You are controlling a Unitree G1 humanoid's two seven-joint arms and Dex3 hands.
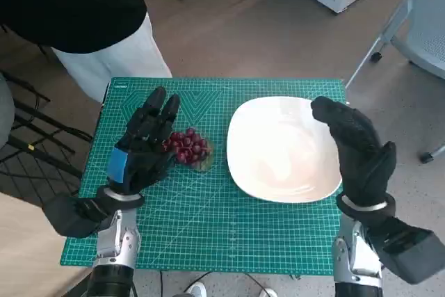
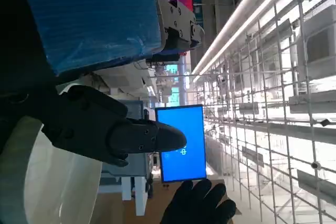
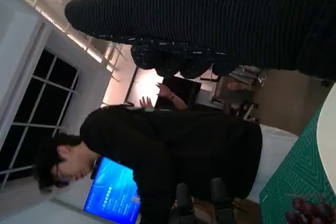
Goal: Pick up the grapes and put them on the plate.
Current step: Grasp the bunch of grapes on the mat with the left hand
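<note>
- Left hand [image 1: 142,147]: black, a blue tape patch across its back.
- Right hand [image 1: 356,147]: black knitted glove, ribbed up close.
- Both wrists: silver metal, pale ring at the cuff, dark padding behind.

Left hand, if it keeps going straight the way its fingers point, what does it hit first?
Nothing on the mat, it seems: the left hand points toward the far edge, passing the grapes beside it. Beyond stands a person. Height unclear.

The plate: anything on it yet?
Nothing visible on the plate; its white surface looks bare. The right hand hovers over its right edge and hides that part. The grapes lie on the green mat, beside the left hand.
</note>
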